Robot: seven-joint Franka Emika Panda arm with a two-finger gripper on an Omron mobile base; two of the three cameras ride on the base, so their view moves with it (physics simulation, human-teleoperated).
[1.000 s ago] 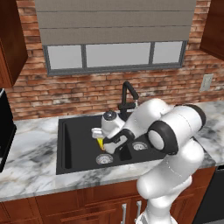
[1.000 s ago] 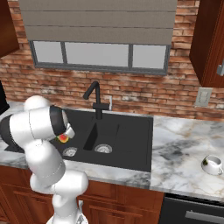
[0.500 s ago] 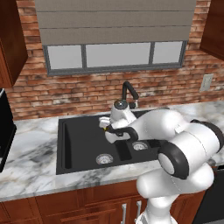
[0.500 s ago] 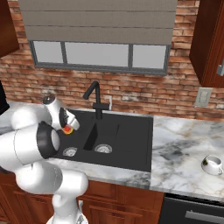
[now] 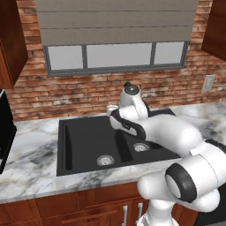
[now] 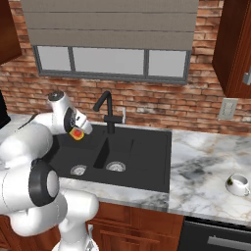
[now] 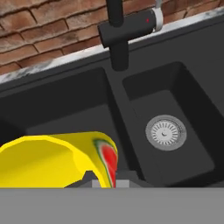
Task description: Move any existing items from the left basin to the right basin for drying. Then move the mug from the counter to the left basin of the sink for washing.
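My gripper (image 6: 76, 130) is shut on the small yellow cup (image 6: 76, 133) with the orange-red lower part, holding it in the air above the black sink (image 6: 152, 169). In the hand view the cup (image 7: 52, 159) fills the lower left and covers most of my fingers. It hangs over the left basin (image 7: 57, 118), close to the divider. Beyond the divider lies the right basin (image 7: 183, 109) with its silver drain (image 7: 165, 132). In the left base view my gripper (image 5: 114, 112) sits by the sink's back edge. The white mug (image 6: 238, 184) stands on the marble counter (image 6: 206, 166), far right.
The black gooseneck faucet (image 7: 118, 35) rises just behind the divider, close ahead of the hand. A brick wall and window back the counter. The left basin's drain (image 5: 105, 160) shows in the left base view. A dark appliance (image 5: 5, 132) stands at the counter's left end.
The arm has lifted the yellow cup from low in the left basin, carrying it up, back and rightward toward the divider and faucet. The jaws have stayed shut on it.
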